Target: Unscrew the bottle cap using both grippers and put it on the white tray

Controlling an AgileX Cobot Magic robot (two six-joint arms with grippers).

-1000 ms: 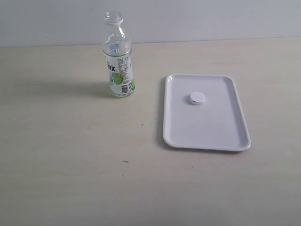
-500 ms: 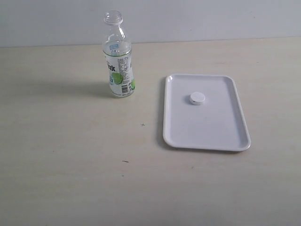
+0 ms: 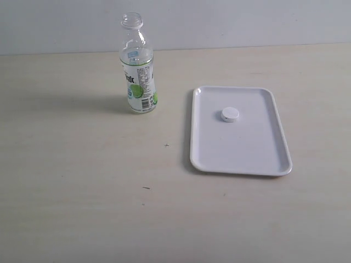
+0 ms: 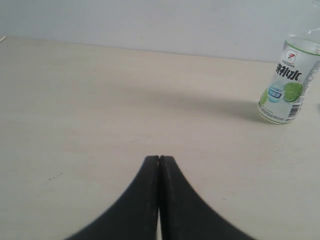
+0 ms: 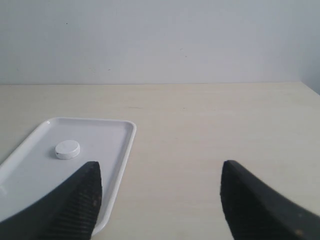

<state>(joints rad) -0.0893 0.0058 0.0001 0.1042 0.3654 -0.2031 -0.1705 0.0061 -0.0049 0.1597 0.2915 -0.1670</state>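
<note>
We saw the bottle cap [image 3: 230, 114] flat on the white tray [image 3: 241, 150]; left end effector [image 4: 159, 159] closed empty, right end effector [image 5: 161, 169] spread wide

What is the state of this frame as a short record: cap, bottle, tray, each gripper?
bottle cap: off the bottle, lying on the white tray, clear of its rim
bottle: upright on the table, neck open, apart from the white tray
left gripper: shut, empty
right gripper: open, empty
task state: appears done
</note>
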